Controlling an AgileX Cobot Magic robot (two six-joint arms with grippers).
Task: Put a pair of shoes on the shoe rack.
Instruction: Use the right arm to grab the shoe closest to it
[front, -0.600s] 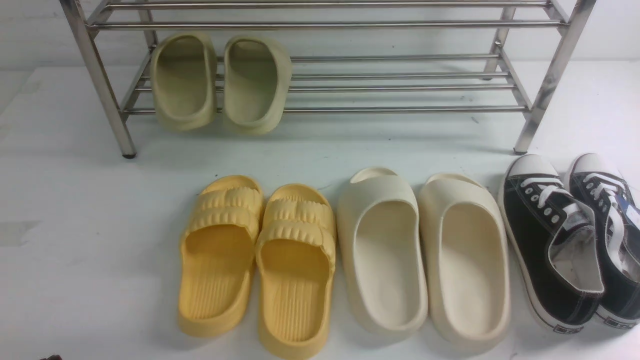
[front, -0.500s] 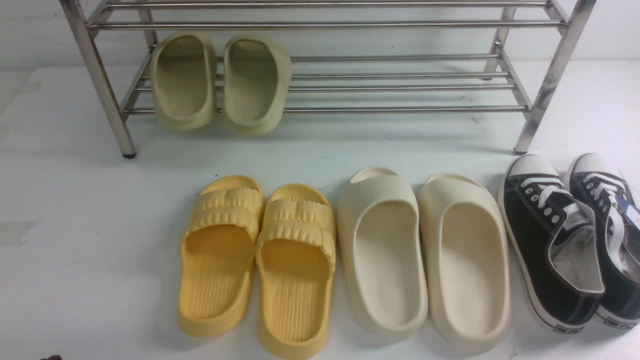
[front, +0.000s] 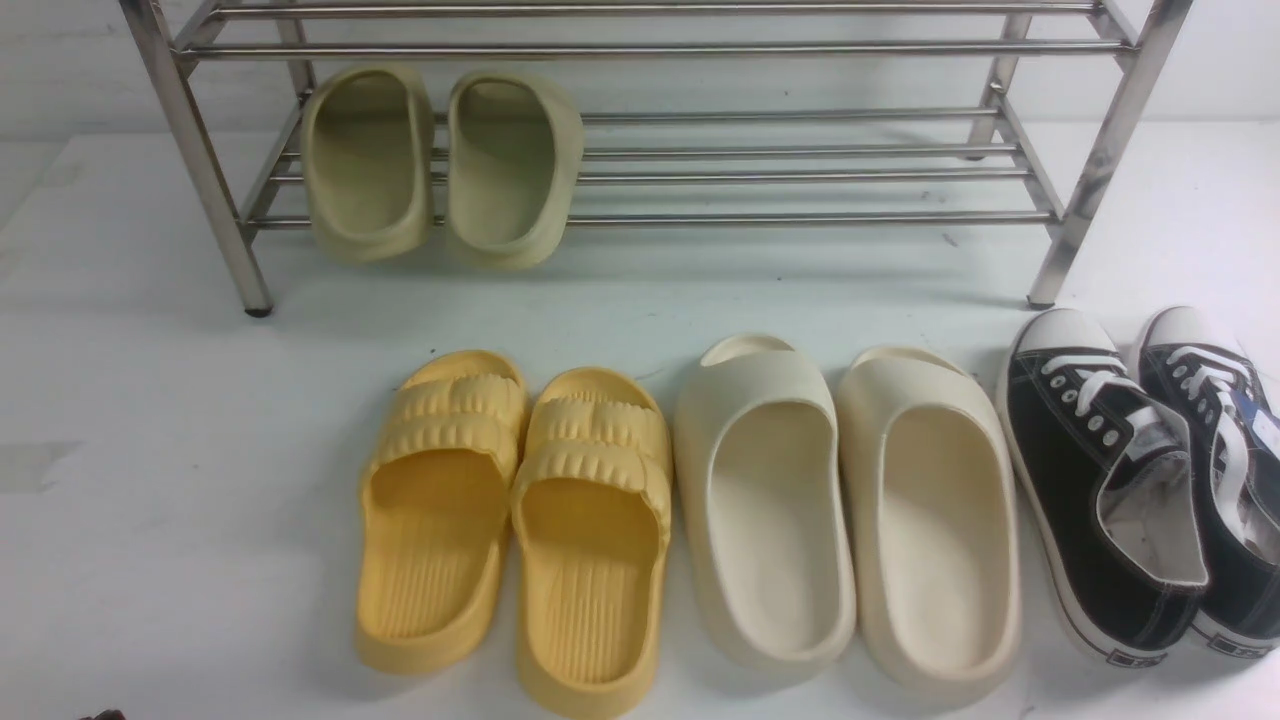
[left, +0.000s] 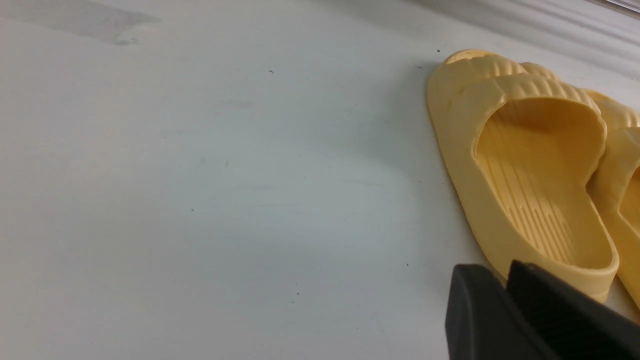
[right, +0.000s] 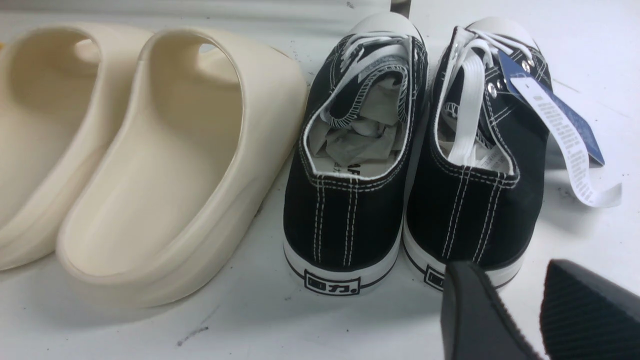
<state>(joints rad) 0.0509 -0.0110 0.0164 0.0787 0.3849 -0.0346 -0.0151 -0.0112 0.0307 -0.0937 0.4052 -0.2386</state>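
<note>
Black-white sneakers; yellow ribbed slippers; cream slides.

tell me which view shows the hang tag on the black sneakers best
The right wrist view: the hang tag shows whole, blue card and white printed strip, hanging from one black sneaker. The front view catches only a blue sliver; the left wrist view misses it.

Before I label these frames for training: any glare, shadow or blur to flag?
Front view: shoe rack bars glint, with a soft shadow beneath it. Left wrist view: left gripper dark, little detail; yellow slipper clear. Right wrist view: black sneakers sharp, stitching crisp; right gripper dark in the corner.
</note>
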